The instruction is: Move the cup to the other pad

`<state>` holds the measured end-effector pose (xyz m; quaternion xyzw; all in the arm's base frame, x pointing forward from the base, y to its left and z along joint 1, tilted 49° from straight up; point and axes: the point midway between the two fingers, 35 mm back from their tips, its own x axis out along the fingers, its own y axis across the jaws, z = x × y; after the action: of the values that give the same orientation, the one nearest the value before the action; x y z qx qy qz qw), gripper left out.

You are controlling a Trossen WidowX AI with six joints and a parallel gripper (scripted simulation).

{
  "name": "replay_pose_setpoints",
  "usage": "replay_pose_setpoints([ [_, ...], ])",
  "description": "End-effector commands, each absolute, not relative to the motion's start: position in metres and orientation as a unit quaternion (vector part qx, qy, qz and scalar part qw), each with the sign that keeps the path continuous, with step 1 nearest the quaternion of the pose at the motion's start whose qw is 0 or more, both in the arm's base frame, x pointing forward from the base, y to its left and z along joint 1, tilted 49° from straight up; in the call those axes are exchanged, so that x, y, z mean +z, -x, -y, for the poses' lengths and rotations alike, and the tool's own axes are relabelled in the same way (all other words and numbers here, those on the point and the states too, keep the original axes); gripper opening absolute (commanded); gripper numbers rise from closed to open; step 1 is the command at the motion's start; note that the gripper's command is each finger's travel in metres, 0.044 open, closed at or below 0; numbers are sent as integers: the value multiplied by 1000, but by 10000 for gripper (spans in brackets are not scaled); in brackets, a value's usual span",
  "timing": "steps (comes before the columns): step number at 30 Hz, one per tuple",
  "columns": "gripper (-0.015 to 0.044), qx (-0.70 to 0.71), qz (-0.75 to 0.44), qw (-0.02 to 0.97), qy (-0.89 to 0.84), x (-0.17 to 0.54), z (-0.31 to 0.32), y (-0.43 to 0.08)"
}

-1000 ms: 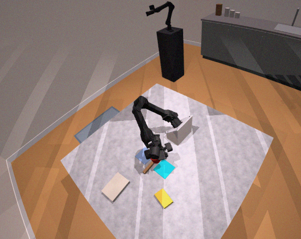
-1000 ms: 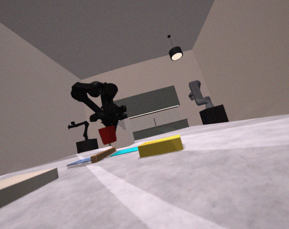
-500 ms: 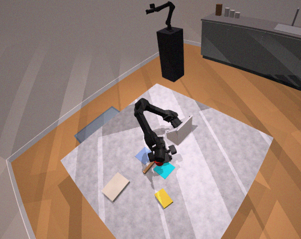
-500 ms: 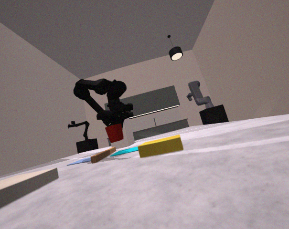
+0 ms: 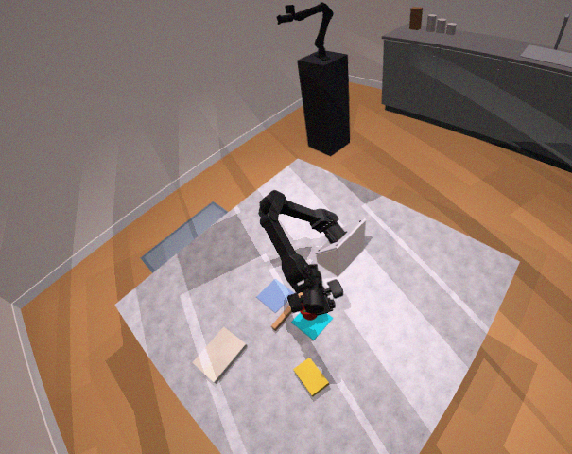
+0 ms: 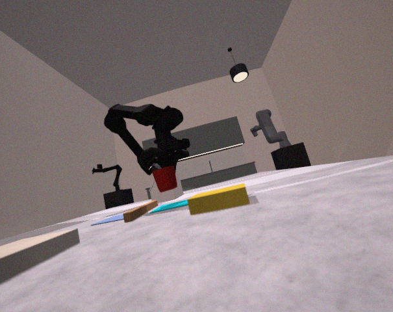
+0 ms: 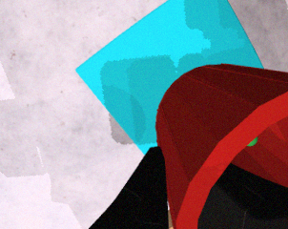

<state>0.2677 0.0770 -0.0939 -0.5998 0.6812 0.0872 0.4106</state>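
Note:
The red cup (image 5: 308,315) (image 6: 165,179) (image 7: 201,105) hangs in the air above the cyan pad (image 5: 315,330) (image 6: 173,205) (image 7: 139,48), looking about upright. My gripper (image 6: 162,166) (image 7: 169,155) is shut on the cup's wall, with one finger outside and one inside the rim. A green marble (image 7: 251,142) shows inside the cup; the rest of the inside is hidden. The blue pad (image 5: 273,296) (image 6: 110,219) lies bare on the other side of the wooden bar (image 5: 280,320) (image 6: 139,211).
A yellow block (image 5: 310,376) (image 6: 219,200) lies in front of the cyan pad. A beige board (image 5: 220,354) (image 6: 28,251) lies towards the table's left side. A pale upright panel (image 5: 348,249) stands behind the gripper, near the arm's base.

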Motion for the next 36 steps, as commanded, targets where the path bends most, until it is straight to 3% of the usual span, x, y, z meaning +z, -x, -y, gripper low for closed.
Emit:
replay_pose_setpoints([
  [1,0,87,-682,411,598,-97,-78,-267],
  [36,0,85,-683,414,596,-128,-47,-270],
])
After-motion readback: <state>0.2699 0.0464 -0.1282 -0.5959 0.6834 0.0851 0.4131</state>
